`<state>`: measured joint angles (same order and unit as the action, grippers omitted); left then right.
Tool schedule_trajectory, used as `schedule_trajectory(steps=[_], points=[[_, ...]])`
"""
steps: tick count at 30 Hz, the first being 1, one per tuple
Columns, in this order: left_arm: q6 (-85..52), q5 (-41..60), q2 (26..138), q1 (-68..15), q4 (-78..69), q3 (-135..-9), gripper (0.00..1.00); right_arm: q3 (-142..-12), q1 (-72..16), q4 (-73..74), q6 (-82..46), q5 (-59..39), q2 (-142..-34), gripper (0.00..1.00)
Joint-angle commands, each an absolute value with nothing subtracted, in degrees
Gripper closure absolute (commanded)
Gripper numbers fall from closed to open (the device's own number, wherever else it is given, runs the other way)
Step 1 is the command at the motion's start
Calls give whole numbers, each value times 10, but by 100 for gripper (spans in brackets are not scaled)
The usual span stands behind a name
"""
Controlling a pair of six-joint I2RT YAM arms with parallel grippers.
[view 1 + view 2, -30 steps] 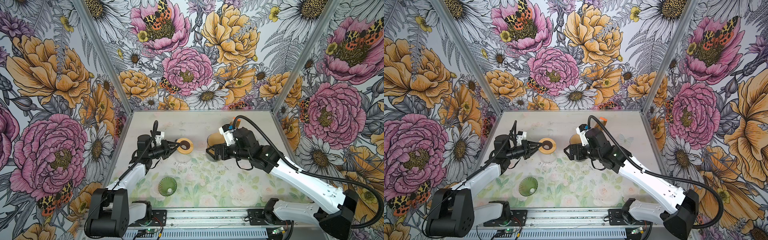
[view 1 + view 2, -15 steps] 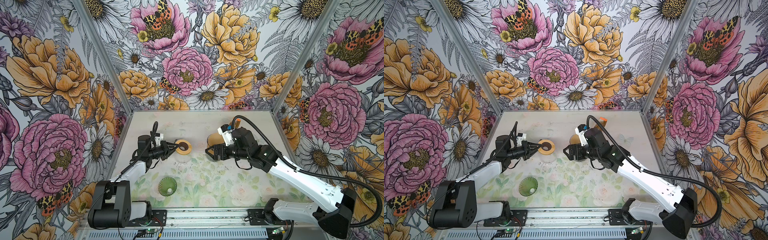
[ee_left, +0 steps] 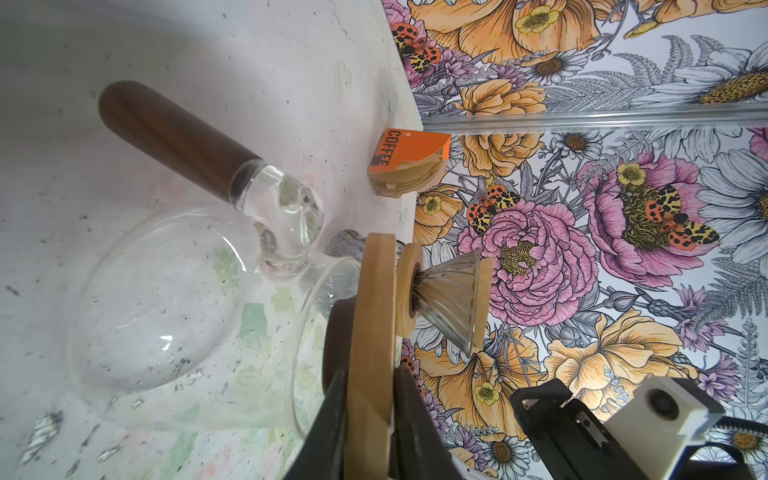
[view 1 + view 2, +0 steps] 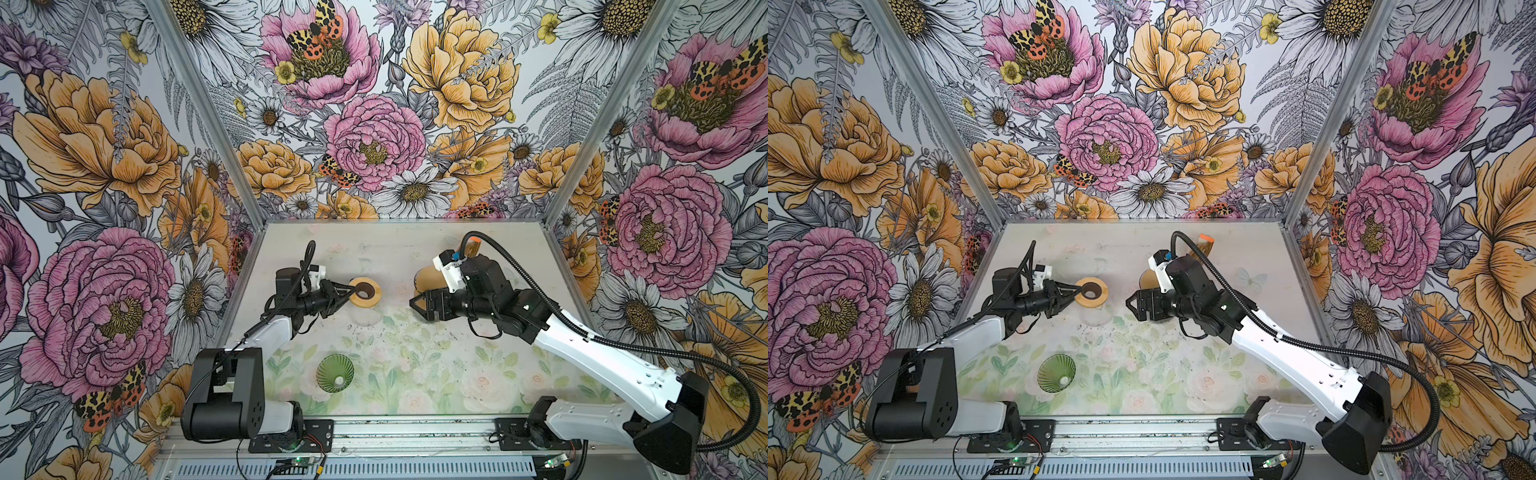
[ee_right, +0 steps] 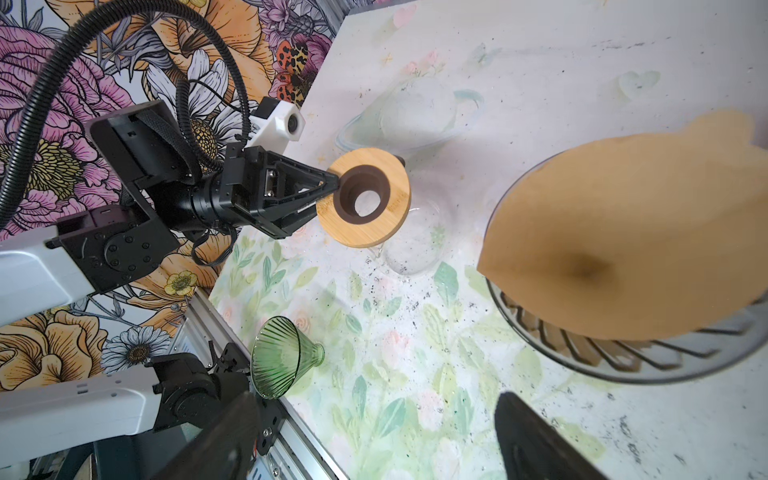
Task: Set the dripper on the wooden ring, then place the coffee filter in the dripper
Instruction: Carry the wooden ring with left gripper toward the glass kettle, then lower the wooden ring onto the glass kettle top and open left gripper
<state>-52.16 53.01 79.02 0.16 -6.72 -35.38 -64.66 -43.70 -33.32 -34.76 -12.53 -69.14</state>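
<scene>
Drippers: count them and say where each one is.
2. A green dripper lies on its side near the table's front edge; a clear dripper, holding a brown filter, stands farther back toward the right.

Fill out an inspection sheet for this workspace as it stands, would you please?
Surface: pale floral-print tabletop, speckled with dark specks.
Job's things: brown paper coffee filter sits in the clear ribbed glass dripper; orange-labelled filter pack farther back.
Clutter: green ribbed glass dripper lying on its side; clear glass carafe with dark wooden handle.
Grippers: left gripper has its fingers clamped on the round bamboo ring at the carafe's mouth; right gripper open, empty, beside the filter.
Cables: black corrugated hose arcs above the right arm.
Surroundings: floral wallpaper walls; nothing else seen.
</scene>
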Motion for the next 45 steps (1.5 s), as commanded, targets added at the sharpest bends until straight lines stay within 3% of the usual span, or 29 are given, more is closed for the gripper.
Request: schedule_trajectory(steps=[1,24,45], points=[[-490,521,790,12,-44,-373,78,-641,-443,-316,-338,-131,-697,10],[-349,421,767,21,220,-451,62,-637,-444,-315,-337,-129,-709,11],[-330,418,772,-17,243,-486,64,-626,-447,-302,-341,-131,-714,12]])
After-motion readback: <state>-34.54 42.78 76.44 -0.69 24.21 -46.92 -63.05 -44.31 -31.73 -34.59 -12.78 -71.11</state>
